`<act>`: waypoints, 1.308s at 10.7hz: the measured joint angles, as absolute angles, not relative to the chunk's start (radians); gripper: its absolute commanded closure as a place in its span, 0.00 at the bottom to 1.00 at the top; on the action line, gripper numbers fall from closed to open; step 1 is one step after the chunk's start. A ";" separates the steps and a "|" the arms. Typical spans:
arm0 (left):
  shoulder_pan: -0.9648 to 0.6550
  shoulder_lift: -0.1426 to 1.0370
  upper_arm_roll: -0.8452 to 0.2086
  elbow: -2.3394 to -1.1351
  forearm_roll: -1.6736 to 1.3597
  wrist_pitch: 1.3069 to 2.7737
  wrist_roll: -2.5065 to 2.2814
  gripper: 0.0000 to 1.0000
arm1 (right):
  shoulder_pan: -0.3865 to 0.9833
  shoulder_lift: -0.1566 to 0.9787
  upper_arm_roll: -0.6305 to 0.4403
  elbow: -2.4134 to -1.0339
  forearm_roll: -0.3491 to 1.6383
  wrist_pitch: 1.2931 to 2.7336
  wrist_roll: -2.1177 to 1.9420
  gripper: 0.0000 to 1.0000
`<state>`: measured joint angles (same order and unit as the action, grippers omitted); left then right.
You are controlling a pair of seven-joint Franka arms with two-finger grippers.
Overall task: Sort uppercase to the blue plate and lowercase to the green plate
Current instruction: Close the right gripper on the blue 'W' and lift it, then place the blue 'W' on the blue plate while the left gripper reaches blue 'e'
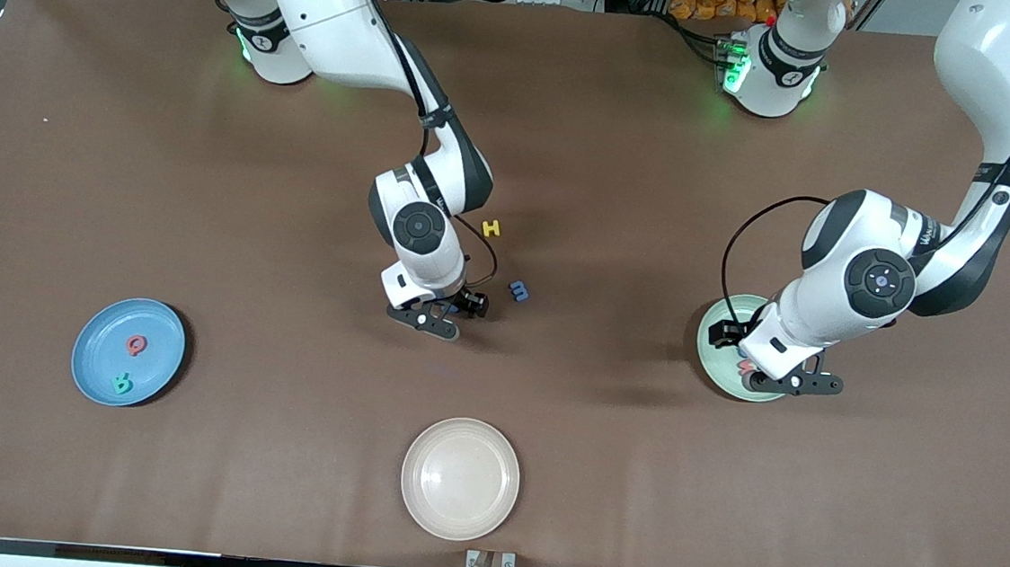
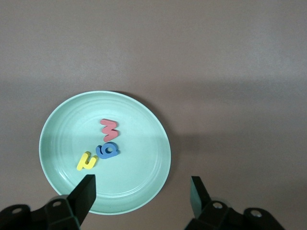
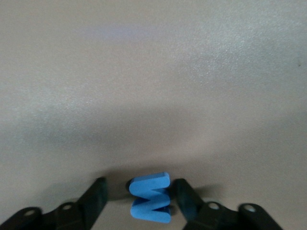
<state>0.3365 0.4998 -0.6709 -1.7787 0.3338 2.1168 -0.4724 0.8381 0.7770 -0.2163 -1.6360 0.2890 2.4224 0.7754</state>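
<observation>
My right gripper [image 1: 436, 318] is low over the table's middle, open, with the blue M [image 3: 150, 197] between its fingers; one finger [image 3: 184, 194] is close against it and a gap shows at the other. The yellow H [image 1: 492, 227] and small blue m [image 1: 519, 291] lie beside that gripper. The blue plate [image 1: 94, 350] holds the red Q [image 1: 136, 345] and teal R [image 1: 122, 383]. My left gripper [image 2: 142, 184] hangs open and empty over the green plate [image 2: 144, 143], which holds the red w [image 2: 110, 129], blue g [image 2: 106, 150] and yellow hooked letter [image 2: 87, 161].
A cream-white plate [image 1: 460, 477] sits near the front edge at the table's middle. The green plate [image 1: 717, 336] is partly hidden under the left arm in the front view. Bare brown table lies between the plates.
</observation>
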 measured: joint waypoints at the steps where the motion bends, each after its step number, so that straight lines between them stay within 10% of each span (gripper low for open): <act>1: 0.336 0.499 -0.671 -1.776 0.334 2.117 -0.473 0.04 | 0.838 0.774 -0.217 -1.636 0.289 2.422 0.775 1.00; 14: 0.303 0.496 -0.818 -1.723 0.331 2.010 -0.733 0.05 | 0.709 0.704 -0.499 -1.640 0.288 2.199 0.306 1.00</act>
